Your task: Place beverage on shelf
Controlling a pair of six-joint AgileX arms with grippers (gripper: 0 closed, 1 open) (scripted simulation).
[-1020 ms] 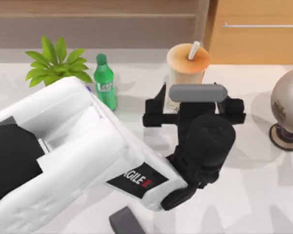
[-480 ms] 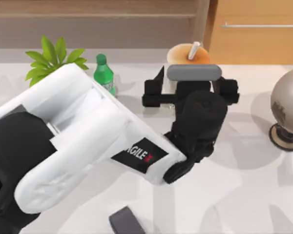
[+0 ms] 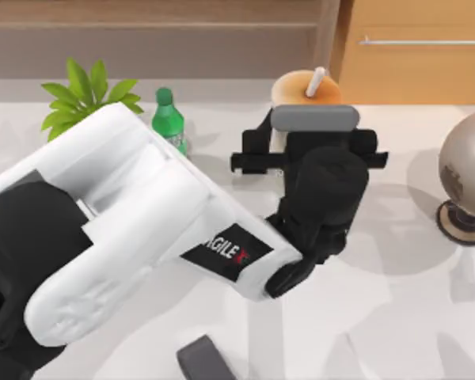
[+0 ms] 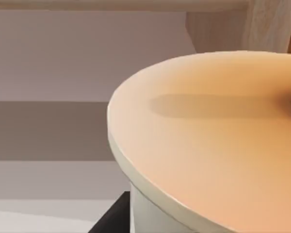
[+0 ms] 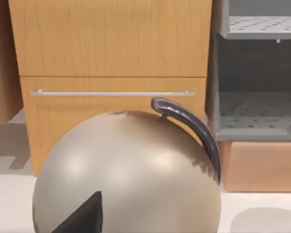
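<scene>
The beverage [image 3: 301, 89], a cup with a peach-orange domed lid and a white straw, stands at the back of the table, just in front of the shelf [image 3: 142, 16], a long brown board with an upright post. My left gripper [image 3: 309, 133] reaches in from the near side. Its black fingers [image 3: 263, 138] are pressed against the cup's sides below the lid, so it is shut on the cup. In the left wrist view the lid [image 4: 208, 145] is very close, with the shelf post [image 4: 262, 29] behind it. A dark part of my right gripper [image 5: 82, 216] faces a globe.
A green soda bottle [image 3: 168, 120] and a potted plant [image 3: 83, 99] stand left of the cup. A grey globe [image 3: 469, 178] stands at the right edge. The orange-wood cabinet [image 3: 419, 59] with a bar handle is at the back right. A dark grey object [image 3: 202, 358] lies near the front edge.
My left arm moved toward the back of the table until its gripper sat around the cup. Its fingers then drew in against the cup's sides. The cup has stayed in place.
</scene>
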